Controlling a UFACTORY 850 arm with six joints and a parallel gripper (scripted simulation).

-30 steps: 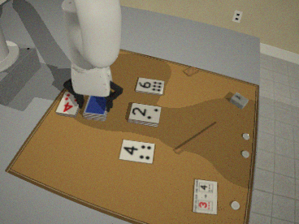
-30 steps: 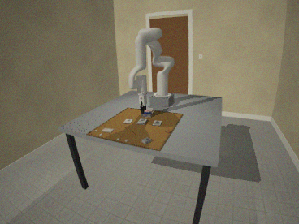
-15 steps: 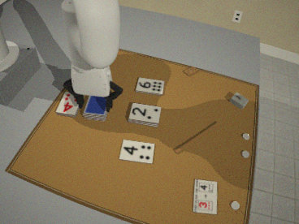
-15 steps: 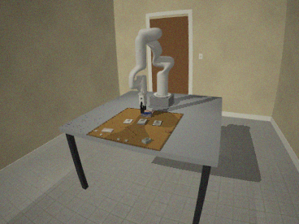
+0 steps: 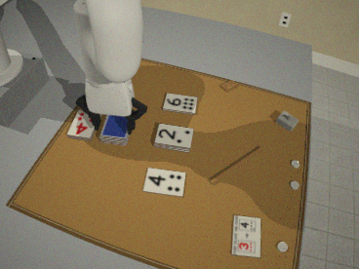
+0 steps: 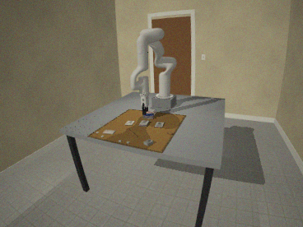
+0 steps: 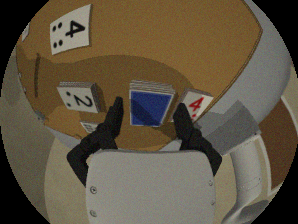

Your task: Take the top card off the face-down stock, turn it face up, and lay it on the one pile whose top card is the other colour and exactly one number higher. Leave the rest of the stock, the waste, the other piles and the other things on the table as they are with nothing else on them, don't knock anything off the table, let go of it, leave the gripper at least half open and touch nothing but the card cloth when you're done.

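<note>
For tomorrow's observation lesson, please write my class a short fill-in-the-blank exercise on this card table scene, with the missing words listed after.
1. The gripper straddles the face-down stock, whose top card has a ____ back.
2. The gripper's fingers are ____, holding nothing.
3. The waste card beside the stock shows a red ____.
4. The three black piles show 6, 2 and ____.

Missing words: blue; open; 4; 4

Place: plain bare room, test-room look | walls: flat tan walls (image 6: 53, 62); brown door in a white frame (image 6: 179, 49); white wall switch (image 6: 202, 57) | floor: grey tiled floor (image 6: 136, 193) | furniture: one grey table on black legs (image 6: 198, 127); white arm bolted on it
</note>
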